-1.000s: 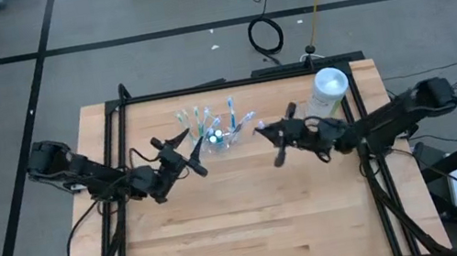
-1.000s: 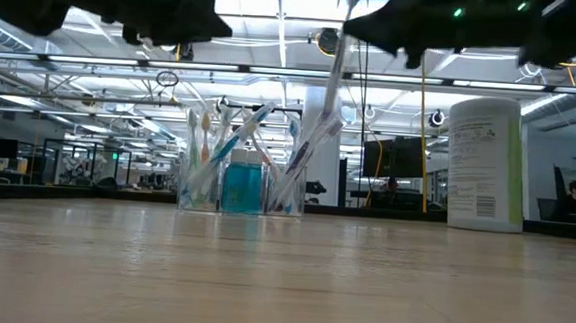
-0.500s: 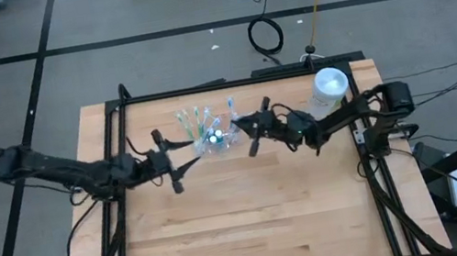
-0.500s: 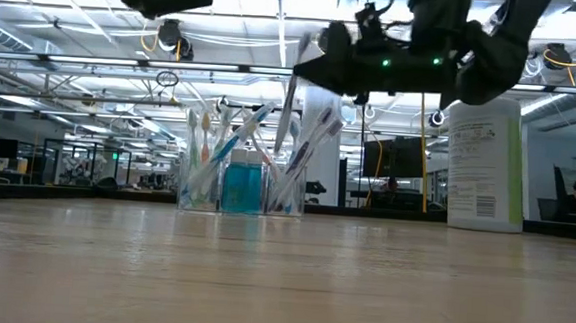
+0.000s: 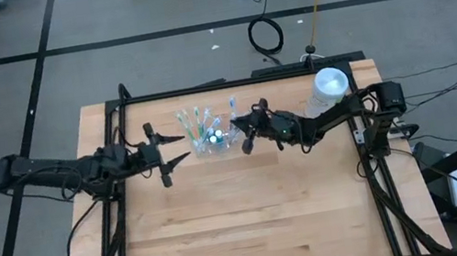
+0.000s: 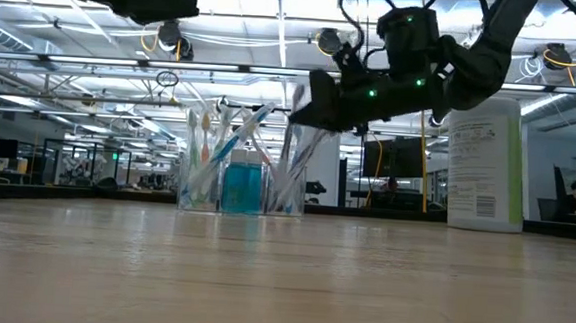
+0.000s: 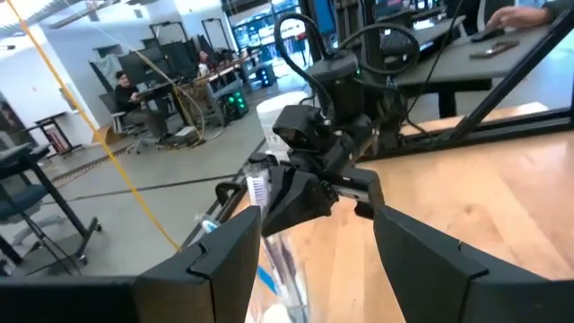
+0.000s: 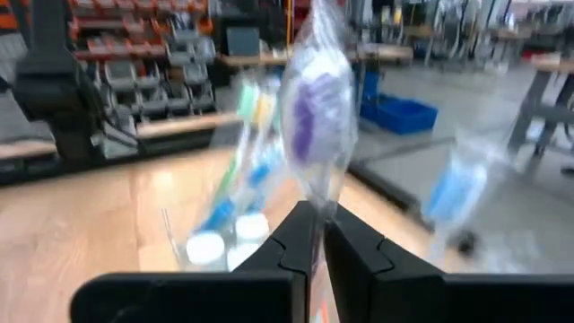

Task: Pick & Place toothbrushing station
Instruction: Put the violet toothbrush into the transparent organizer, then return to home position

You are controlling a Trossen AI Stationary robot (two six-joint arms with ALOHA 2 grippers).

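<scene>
With our right gripper [image 5: 243,133] clamped on a wrapped toothbrush [image 8: 314,135] above the clear cup [image 5: 215,140] near the worktop's far edge, we should lower it straight between the other brushes, while our left gripper [image 5: 178,148] waits, fingers apart, beside the cup.

We count one clear cup [image 6: 243,184], one white container [image 6: 486,164], two grippers — left [image 5: 167,149], right [image 5: 246,131] — and several toothbrushes [image 6: 231,138], exact number indistinguishable.

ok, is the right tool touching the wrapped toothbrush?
Touching. In the right wrist view the right tool is shut on the wrapped toothbrush, which stands up from between its fingers, above the clear cup.
</scene>
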